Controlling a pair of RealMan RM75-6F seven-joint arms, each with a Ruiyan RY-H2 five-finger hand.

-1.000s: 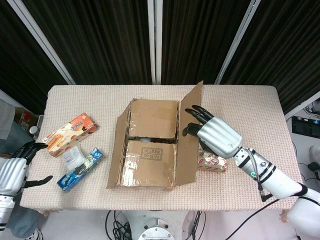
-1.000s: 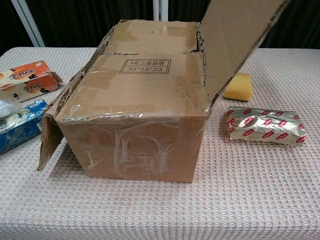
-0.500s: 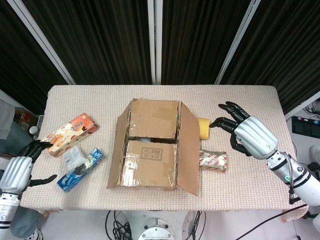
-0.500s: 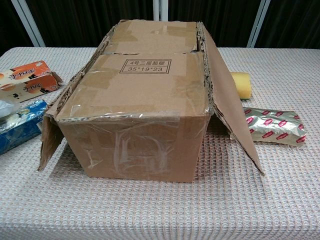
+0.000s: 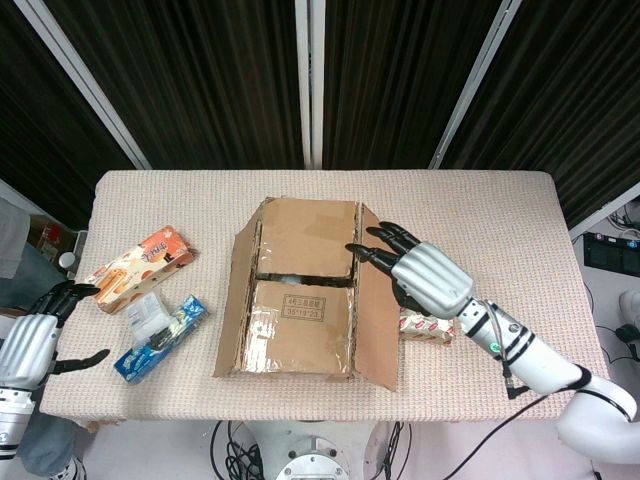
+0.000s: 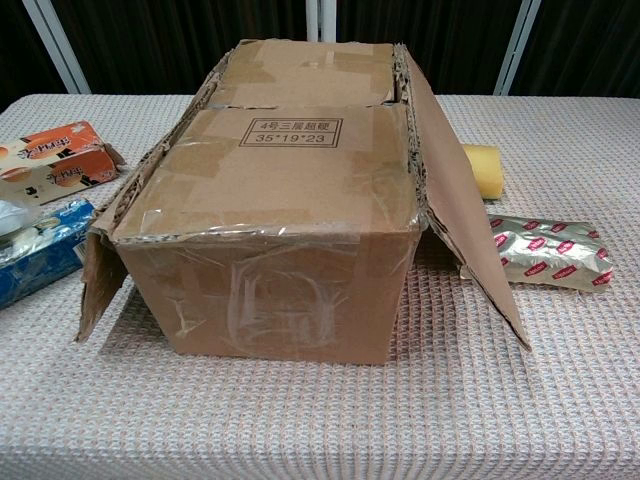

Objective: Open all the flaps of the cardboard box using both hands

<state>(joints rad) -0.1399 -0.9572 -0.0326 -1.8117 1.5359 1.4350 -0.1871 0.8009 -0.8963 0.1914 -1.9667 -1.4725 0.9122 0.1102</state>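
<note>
- the brown taped cardboard box (image 5: 300, 300) sits mid-table on the beige woven tablecloth (image 5: 500, 220); its two long side flaps hang outward, while the two short inner flaps (image 6: 285, 160) lie flat and closed.
- the right hand (image 5: 420, 278) hovers above the hanging right flap (image 5: 375, 300), fingers spread and grasping nothing, tips reaching toward the far inner flap.
- the left hand (image 5: 30, 340) waits off the table's left edge, fingers loosely apart, empty, well apart from the box.
- risk: the inner flaps meet at a narrow seam (image 5: 303, 278), so fingertips may slide over the cardboard without catching an edge.
- risk: lifting one flap single-handed could drag or tip the box, since nothing steadies it.
- risk: the right forearm might push the hanging flap onto the silver-and-red foil packet (image 6: 545, 250) just beside it, or nudge the yellow sponge (image 6: 483, 168) behind.
- room: the left arm's path crosses an orange carton (image 5: 140, 265) and a blue wrapped pack (image 5: 160, 325); free cloth lies behind the box and along the near edge.
</note>
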